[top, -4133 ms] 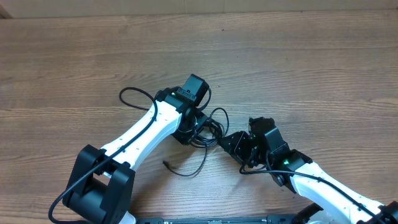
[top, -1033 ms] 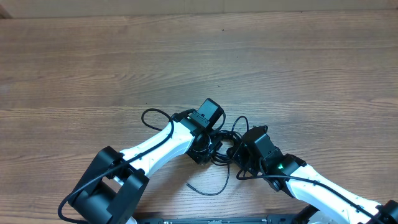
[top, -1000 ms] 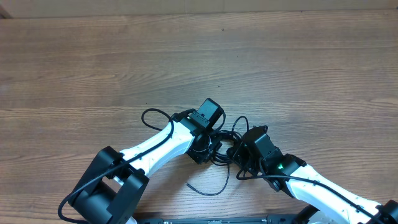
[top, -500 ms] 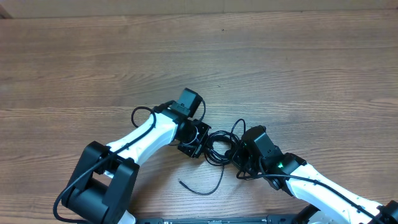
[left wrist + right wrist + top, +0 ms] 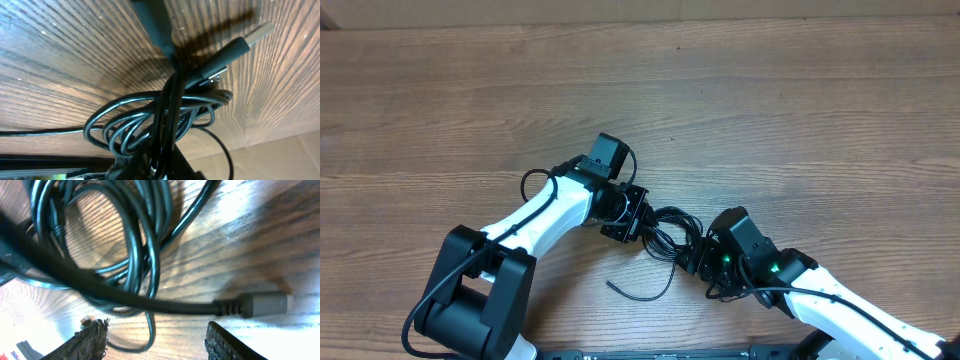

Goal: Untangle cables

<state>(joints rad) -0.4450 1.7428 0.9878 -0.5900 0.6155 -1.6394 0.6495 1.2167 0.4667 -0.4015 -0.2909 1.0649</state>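
Note:
A tangle of black cables (image 5: 670, 228) lies on the wooden table between the two grippers. My left gripper (image 5: 625, 213) is shut on the left side of the tangle. In the left wrist view the coils (image 5: 145, 120) run down into the gripper (image 5: 165, 167), and a black plug (image 5: 232, 49) sticks out beyond them. My right gripper (image 5: 697, 257) is open at the tangle's right side. In the right wrist view its fingers (image 5: 89, 341) stand apart, with a thin strand looping between them. A plug with a metal tip (image 5: 262, 303) lies just ahead, and the coils (image 5: 100, 235) lie beyond.
A loose cable tail (image 5: 642, 291) curves over the table below the tangle, towards the front edge. The wooden table (image 5: 800, 120) stretches back to its far edge along the top. The left arm's own cable loops out at its elbow (image 5: 528, 182).
My left arm has swung right and towards the front edge, then partly back, dragging the tangle and the loose tail along. My right gripper has shifted slightly towards the front edge.

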